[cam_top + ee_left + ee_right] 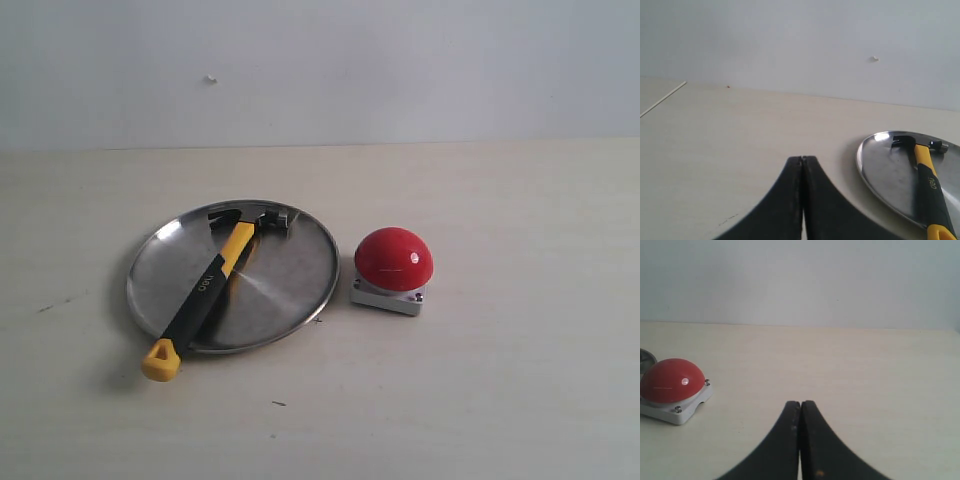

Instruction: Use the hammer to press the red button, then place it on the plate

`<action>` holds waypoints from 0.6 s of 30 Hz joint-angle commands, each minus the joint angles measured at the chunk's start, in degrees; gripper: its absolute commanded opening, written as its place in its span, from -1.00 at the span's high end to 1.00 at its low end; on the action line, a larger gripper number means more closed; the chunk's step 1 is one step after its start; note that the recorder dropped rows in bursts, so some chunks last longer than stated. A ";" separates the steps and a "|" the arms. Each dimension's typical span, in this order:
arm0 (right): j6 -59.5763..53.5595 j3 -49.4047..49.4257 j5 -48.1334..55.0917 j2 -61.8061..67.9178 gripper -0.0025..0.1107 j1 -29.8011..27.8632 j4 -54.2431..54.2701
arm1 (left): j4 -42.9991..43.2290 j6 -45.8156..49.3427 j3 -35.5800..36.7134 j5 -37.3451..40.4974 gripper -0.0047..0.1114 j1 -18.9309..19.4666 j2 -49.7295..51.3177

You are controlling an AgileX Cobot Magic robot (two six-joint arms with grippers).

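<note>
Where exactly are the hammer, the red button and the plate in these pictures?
hammer (212,282): exterior view, on the black grip of its handle.
red button (394,256): exterior view, on the red dome.
plate (290,272): exterior view, on bare metal beside the handle.

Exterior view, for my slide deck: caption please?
Claw hammer lying across the silver plate, yellow handle end overhanging its rim, red button beside it.

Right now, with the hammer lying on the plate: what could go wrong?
1. The hammer lies across the plate with its handle over the rim and its yellow end outside; a nudge could probably lever it off.
2. The button sits close beside the plate; a shifted plate might bump it.
3. The left gripper and right gripper are both shut; a regrasp needs opening first.
</note>
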 commanded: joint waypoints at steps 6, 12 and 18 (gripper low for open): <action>0.20 0.30 0.16 -0.38 0.96 -0.27 0.81 | 0.20 0.12 0.05 -0.09 0.92 0.12 -0.39; 0.20 0.30 0.16 -0.38 0.96 -0.27 0.92 | 0.20 0.12 0.05 -0.09 0.92 0.12 -0.39; 0.20 0.30 -0.27 -0.38 0.96 -0.27 0.92 | 0.20 0.12 0.05 -0.09 0.92 0.12 -0.39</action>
